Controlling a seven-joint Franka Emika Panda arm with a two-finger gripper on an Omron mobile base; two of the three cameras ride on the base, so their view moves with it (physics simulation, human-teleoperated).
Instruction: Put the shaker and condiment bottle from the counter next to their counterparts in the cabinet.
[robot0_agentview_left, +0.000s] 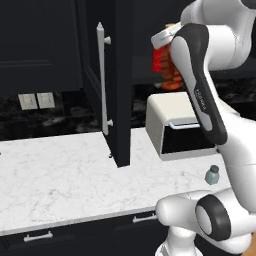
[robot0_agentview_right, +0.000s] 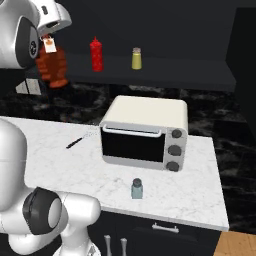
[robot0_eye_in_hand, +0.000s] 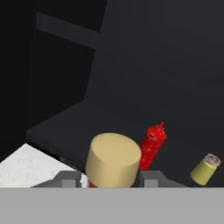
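Note:
My gripper (robot0_eye_in_hand: 109, 178) is shut on the condiment bottle (robot0_agentview_right: 53, 67), a ridged brown-orange bottle with a tan cap (robot0_eye_in_hand: 113, 159) and a white-red neck tag. It hangs in the air at the left front of the open cabinet's dark shelf (robot0_eye_in_hand: 87, 131). On that shelf stand the red squeeze bottle (robot0_agentview_right: 96, 54) and, to its right, the yellowish shaker (robot0_agentview_right: 136, 58). The pale blue-grey shaker (robot0_agentview_right: 136, 188) stands upright on the marble counter (robot0_agentview_right: 60, 160), in front of the toaster oven. In the left base view my forearm hides part of the held bottle (robot0_agentview_left: 172, 80).
A cream toaster oven (robot0_agentview_right: 145, 132) sits on the counter below the shelf. The cabinet door (robot0_agentview_left: 117, 75) stands open with its silver bar handle (robot0_agentview_left: 103, 80), left of the arm. A thin dark utensil (robot0_agentview_right: 79, 140) lies on the counter left of the oven.

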